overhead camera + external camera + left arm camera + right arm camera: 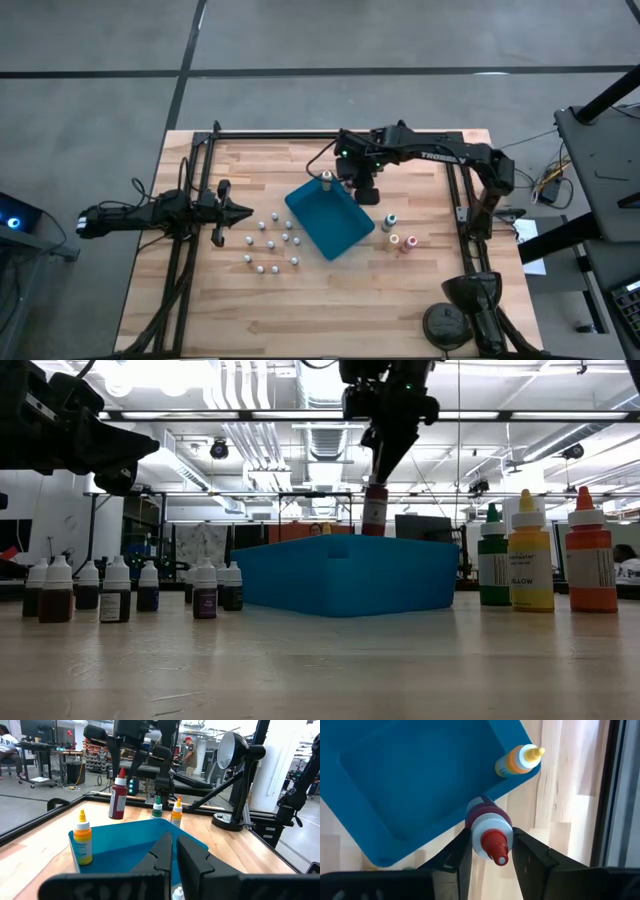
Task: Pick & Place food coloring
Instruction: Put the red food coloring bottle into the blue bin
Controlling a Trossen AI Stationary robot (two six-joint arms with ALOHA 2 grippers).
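The blue tray (pixel 325 222) lies mid-table. My right gripper (pixel 362 190) is shut on a dark-red bottle with a red top (pixel 490 832) at the tray's far right edge. A yellow-topped bottle (pixel 326 178) stands in the tray's far corner. Green (pixel 389 221), yellow (pixel 394 241) and orange (pixel 408 243) bottles stand to the right of the tray. Several small white-topped bottles (pixel 270 242) stand to its left. My left gripper (pixel 240 212) is shut and empty, just left of them. My right gripper pinches the red bottle's upper end, at the white collar below the red tip (pixel 481 836), between its two fingers (pixel 462 851). The fingers come from above, pointing down. The bottle hangs upright (pixel 118 795). Its base is off the table.
A black rail frame (pixel 455 190) runs along the table's sides and far edge. A black lamp (pixel 470 300) stands at the near right corner. Bare wood shows along the near edge.
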